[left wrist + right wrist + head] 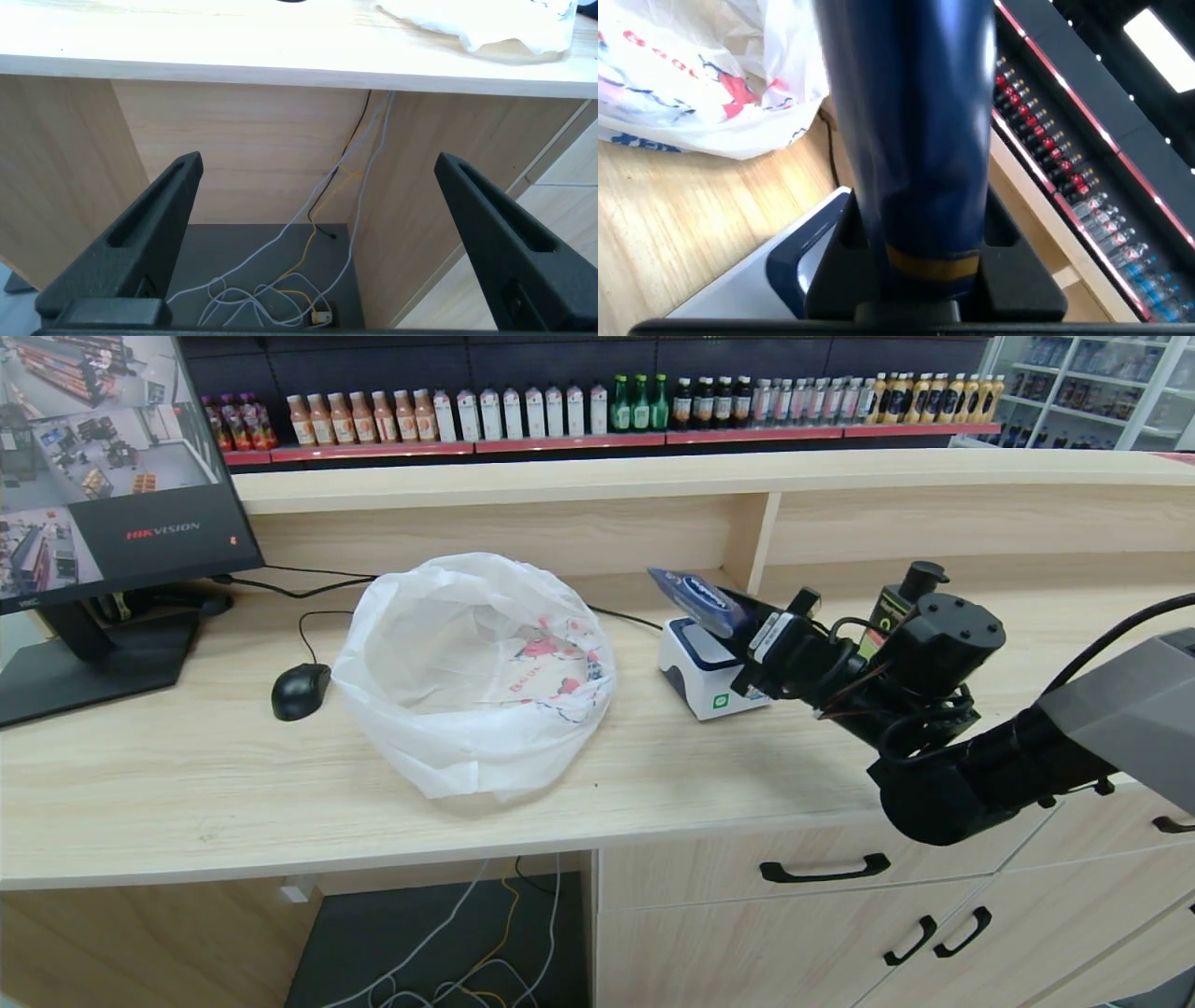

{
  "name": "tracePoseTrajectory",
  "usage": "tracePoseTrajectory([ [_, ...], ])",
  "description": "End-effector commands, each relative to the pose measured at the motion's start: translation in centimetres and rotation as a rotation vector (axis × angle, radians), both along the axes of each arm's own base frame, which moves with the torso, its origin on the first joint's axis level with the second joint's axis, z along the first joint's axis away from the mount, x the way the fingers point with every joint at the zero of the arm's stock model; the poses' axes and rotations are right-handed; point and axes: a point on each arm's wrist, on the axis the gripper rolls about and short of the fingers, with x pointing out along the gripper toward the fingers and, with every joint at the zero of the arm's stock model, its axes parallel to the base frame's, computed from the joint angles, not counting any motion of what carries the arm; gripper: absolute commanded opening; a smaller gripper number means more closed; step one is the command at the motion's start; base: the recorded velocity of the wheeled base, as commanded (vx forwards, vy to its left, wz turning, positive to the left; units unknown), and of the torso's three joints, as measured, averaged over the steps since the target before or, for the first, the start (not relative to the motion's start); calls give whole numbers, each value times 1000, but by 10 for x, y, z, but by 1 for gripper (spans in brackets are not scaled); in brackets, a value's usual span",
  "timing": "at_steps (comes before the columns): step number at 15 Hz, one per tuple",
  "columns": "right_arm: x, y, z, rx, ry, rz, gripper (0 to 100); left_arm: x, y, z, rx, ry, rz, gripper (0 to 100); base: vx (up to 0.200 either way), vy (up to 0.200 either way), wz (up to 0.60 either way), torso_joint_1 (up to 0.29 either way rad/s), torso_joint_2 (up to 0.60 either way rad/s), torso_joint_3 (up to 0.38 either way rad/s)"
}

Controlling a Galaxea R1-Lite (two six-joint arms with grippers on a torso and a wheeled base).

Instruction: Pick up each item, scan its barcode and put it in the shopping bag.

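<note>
Print in red and blue marks the one white shopping bag (448, 747) on the counter (187, 784); a pale oval logo marks the one blue packet (695, 599). The right gripper (750, 623) clamps this packet just above the single scanner (702, 677), long axis running out from the jaws, free end tilted up toward the robot's left. The left gripper (320, 168) hangs below the counter edge, fingers (159, 224) spread wide.

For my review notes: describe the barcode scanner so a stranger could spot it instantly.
On the long wooden counter, look just right of the white shopping bag. The scanner is the small box there, under the blue packet in the right pincer. Unlike the black mouse left of the bag, it is white with a dark-blue top.
</note>
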Motion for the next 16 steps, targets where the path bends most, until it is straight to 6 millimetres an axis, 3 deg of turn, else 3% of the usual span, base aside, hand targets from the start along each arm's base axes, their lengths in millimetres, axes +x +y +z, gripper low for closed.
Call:
tracePoseTrajectory([
  [1, -11, 1, 19, 46, -21, 1, 0, 0, 0, 0, 0, 0, 1, 100, 0, 0, 0, 0, 0, 0],
  [5, -31, 0, 50, 172, 43, 3, 0, 0, 0, 0, 0, 0, 1, 100, 0, 0, 0, 0, 0, 0],
  [9, -52, 9, 68, 408, 186, 57, 0, 0, 0, 0, 0, 0, 1, 100, 0, 0, 0, 0, 0, 0],
  [12, -58, 9, 75, 552, 292, 120, 0, 0, 0, 0, 0, 0, 1, 100, 0, 0, 0, 0, 0, 0],
  [16, -61, 14, 64, 847, 434, 68, 0, 0, 0, 0, 0, 0, 1, 100, 0, 0, 0, 0, 0, 0],
])
